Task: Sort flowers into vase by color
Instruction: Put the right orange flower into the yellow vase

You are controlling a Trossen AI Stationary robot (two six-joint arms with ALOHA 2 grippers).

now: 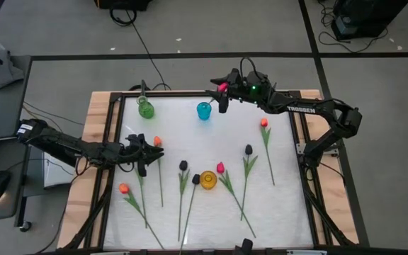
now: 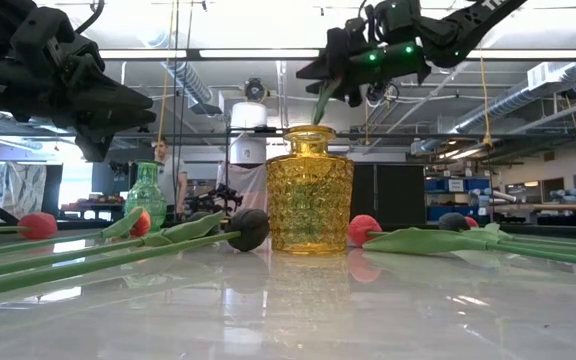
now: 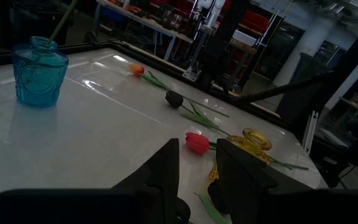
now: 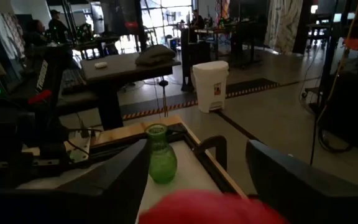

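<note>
A pink-red flower stands with its stem in the blue vase. Its bud sits up between the wide-apart fingers of my open right gripper, which hangs level above the table's far edge. In the low view the stem drops behind the yellow vase. My left gripper waits level above the table's left side, its fingers a narrow gap apart with nothing between them. Several orange, black and pink-red flowers lie flat on the table. My right gripper's fingers stand on either side of the pink-red bud, level and coming from the table's right. Whether either finger still touches the bud, I cannot tell.
A green vase stands at the far left, the yellow vase near the middle. An orange flower lies just beside my left gripper. Flowers spread over the right and near parts. A raised frame borders the table.
</note>
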